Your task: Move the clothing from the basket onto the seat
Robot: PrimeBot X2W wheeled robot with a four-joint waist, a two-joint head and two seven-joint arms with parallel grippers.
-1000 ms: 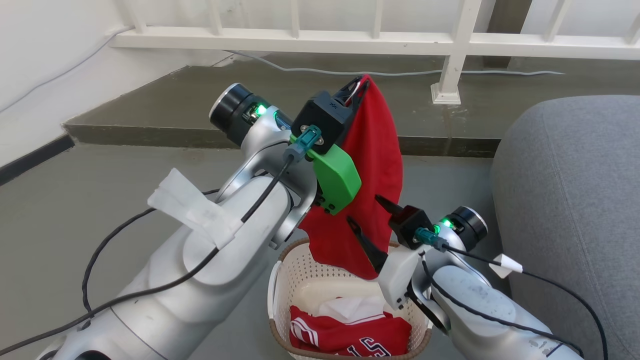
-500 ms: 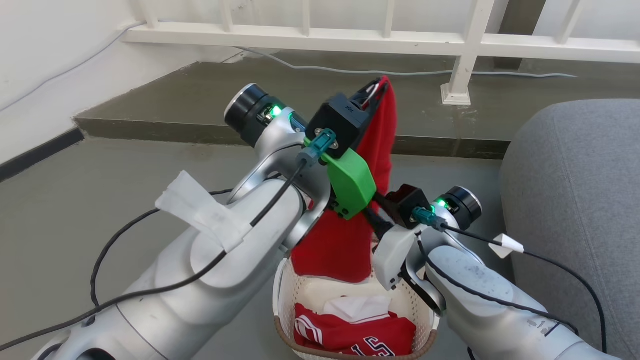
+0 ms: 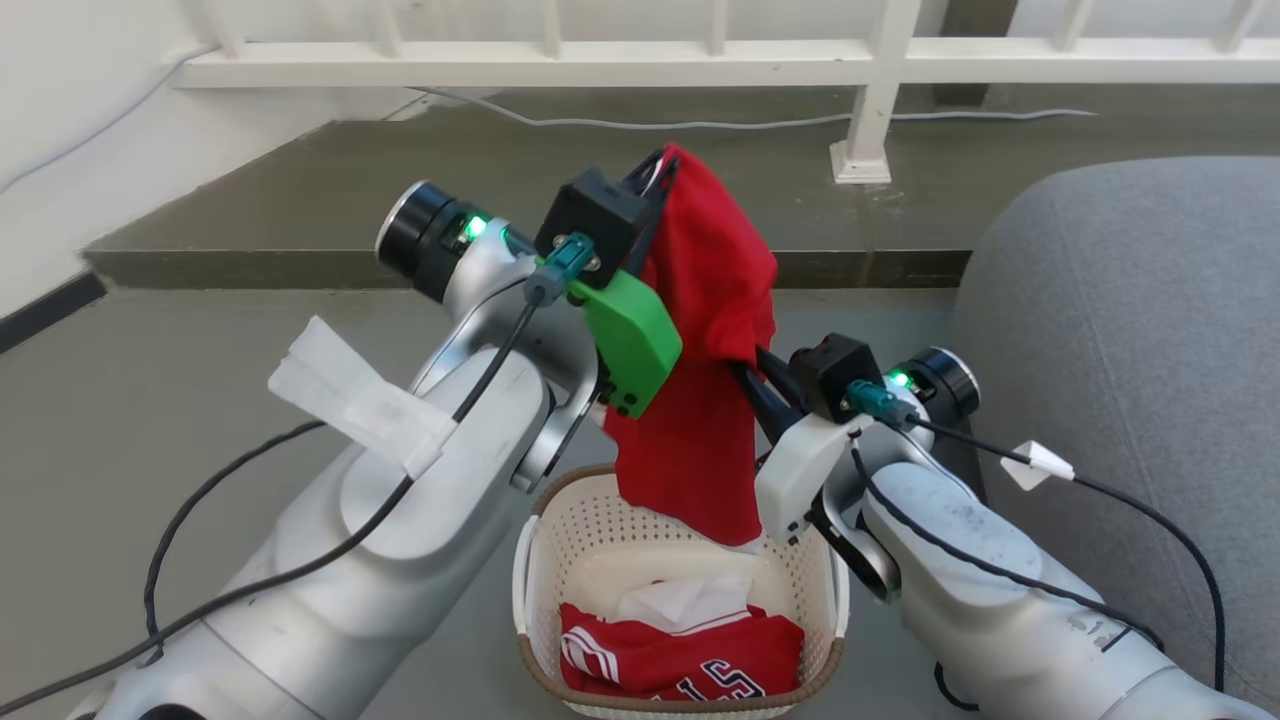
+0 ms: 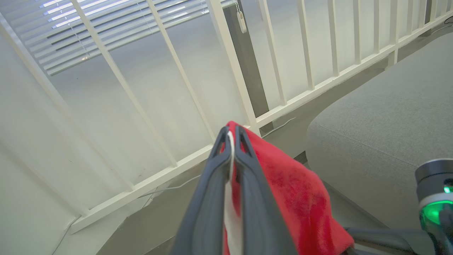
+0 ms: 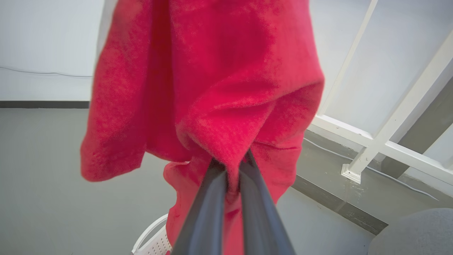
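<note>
Head view: I am taking out the red garment (image 3: 712, 262), left gripper (image 3: 662, 166) and right gripper (image 3: 748, 362) pinching closed on it; next, I think, rightward onto the seat (image 3: 1120, 330).

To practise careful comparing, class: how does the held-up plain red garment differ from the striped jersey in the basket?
The plain red garment hangs over the basket, clamped in both arms' jaws; the striped jersey lies crumpled inside it, untouched. The garment is unmarked red; the jersey carries white stripes and dark numbers. Both are soft red fabric.
</note>
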